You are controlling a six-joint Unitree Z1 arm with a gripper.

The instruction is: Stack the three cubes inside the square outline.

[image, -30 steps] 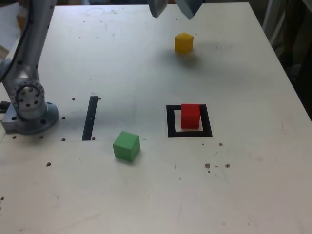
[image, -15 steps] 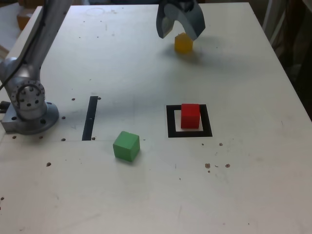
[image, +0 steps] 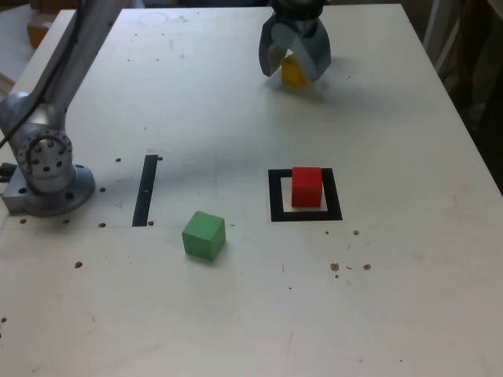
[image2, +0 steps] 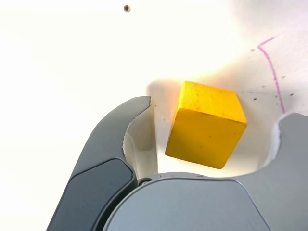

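Grey two-fingered gripper [image: 294, 69] lowered near the far edge of the pale speckled desk [image: 236, 306], jaws spread wide around the small matte yellow cube [image2: 206, 123], a gap visible on each side in the wrist view, neither finger pressing it. Small matte red cube [image: 307, 187] resting inside the thick black square outline [image: 274, 196], mid-desk, toward the exterior view's right. Slightly larger matte green cube [image: 204, 235] nearer the front edge, just beside a thin black strip [image: 145, 189]. Grey arm base [image: 47, 169] at the exterior view's left edge.
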